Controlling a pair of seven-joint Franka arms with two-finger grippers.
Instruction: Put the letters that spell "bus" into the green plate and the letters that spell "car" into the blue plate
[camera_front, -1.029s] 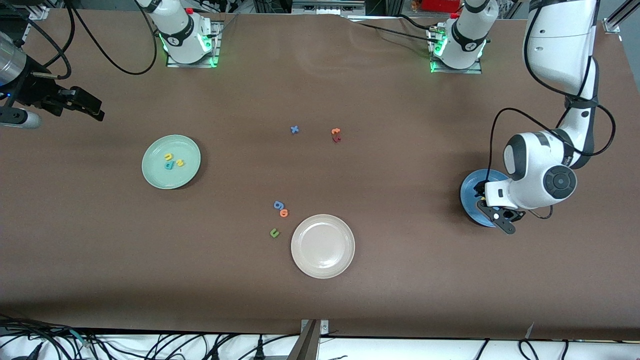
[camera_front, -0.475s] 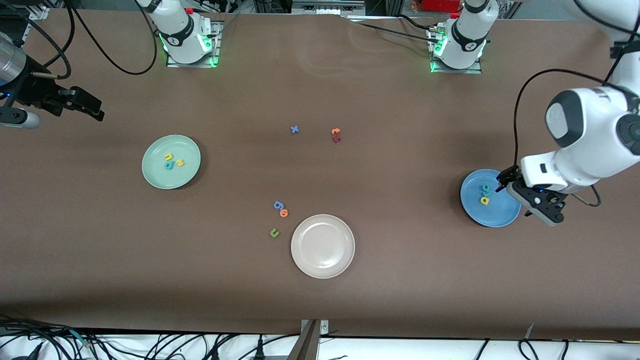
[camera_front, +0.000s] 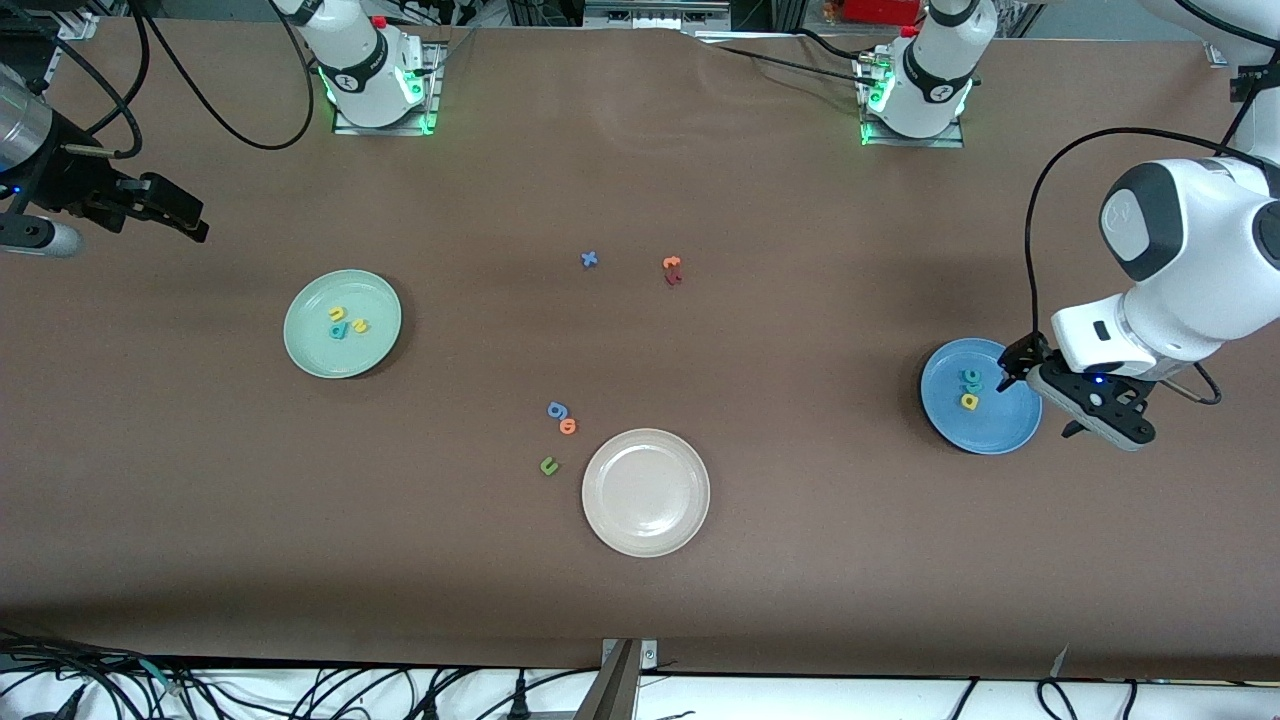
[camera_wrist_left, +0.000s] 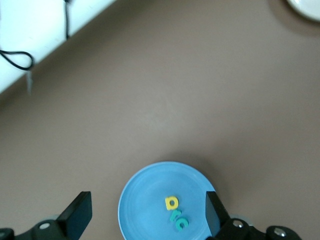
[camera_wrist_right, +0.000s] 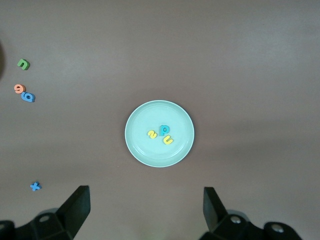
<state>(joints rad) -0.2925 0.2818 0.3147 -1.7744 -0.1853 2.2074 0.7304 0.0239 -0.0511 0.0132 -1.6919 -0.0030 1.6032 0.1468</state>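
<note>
The green plate (camera_front: 318, 350) (camera_wrist_right: 145, 150) holds a teal b (camera_front: 337, 330) (camera_wrist_right: 164, 130), a yellow u (camera_front: 337, 314) (camera_wrist_right: 168, 140) and a yellow s (camera_front: 359, 325) (camera_wrist_right: 152, 133). In the blue plate (camera_front: 988, 430) (camera_wrist_left: 142, 200) lie a teal c (camera_wrist_left: 181, 223), a teal r (camera_wrist_left: 175, 216) and a yellow a (camera_front: 968, 401) (camera_wrist_left: 171, 203), close together. My left gripper (camera_front: 1042, 400) (camera_wrist_left: 147, 210) hangs open and empty over that plate's rim at the left arm's end. My right gripper (camera_front: 185, 215) (camera_wrist_right: 145, 205) waits open and empty, high over the right arm's end.
A beige plate (camera_front: 646, 535) sits near the front camera at mid-table. Beside it lie a blue g (camera_front: 557, 409), an orange e (camera_front: 568, 426) and a green u (camera_front: 548, 465). A blue x (camera_front: 589, 259) and orange and dark red letters (camera_front: 672, 270) lie nearer the bases.
My left arm has risen and drawn back from over the blue plate toward its end of the table, uncovering the three letters in it. The right arm has not moved.
</note>
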